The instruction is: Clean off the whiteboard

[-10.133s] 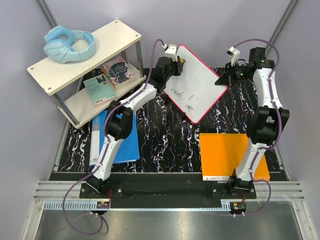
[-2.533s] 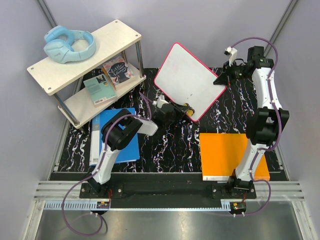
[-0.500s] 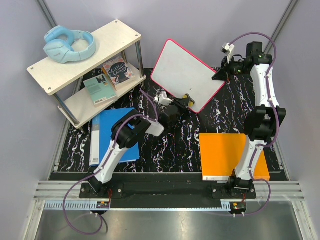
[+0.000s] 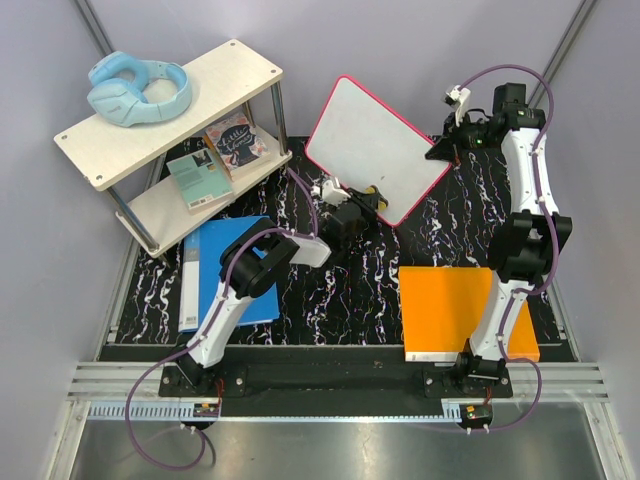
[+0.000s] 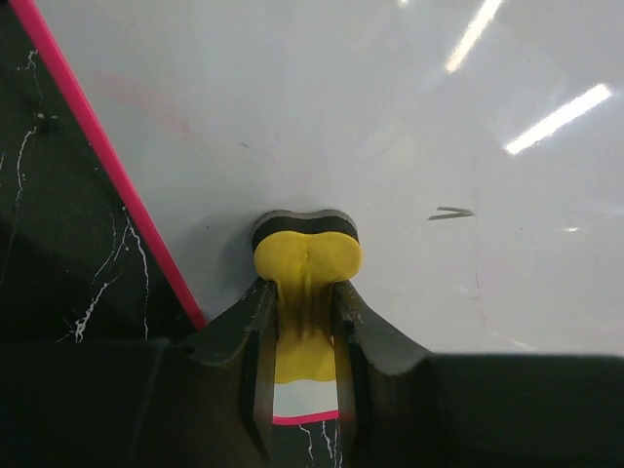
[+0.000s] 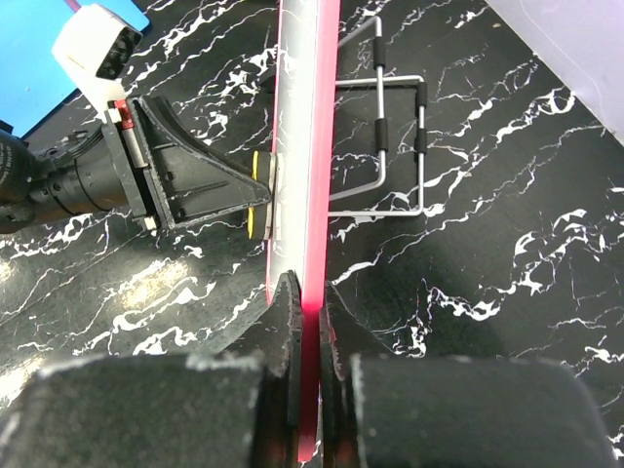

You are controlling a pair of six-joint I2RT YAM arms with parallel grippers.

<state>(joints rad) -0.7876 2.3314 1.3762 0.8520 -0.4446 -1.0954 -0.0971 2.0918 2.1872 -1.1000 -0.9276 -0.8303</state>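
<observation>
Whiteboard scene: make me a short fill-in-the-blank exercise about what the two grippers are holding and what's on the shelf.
1. The right gripper is shut on the edge of the ____.
2. The left gripper holds a ____ eraser.
3. The blue headphones lie on the ____ tier of the shelf.
Missing words: whiteboard; yellow; top.

At the middle rear of the bench [image 4: 345,292], the whiteboard [image 4: 372,140] is held up, tilted. Your right hand [image 4: 441,152] pinches its right corner. Your left hand [image 4: 366,196] sets an eraser [image 5: 307,255] against its near face, by the lower edge. A wire stand [image 6: 395,146] lies on the bench behind the board. Far left stands a shelf unit [image 4: 250,75], with headphones [image 4: 138,88] on top and books [image 4: 215,158] on the lower shelf. A folder [image 4: 235,262] lies in front of it, and a flat sheet [image 4: 450,300] lies front right.
</observation>
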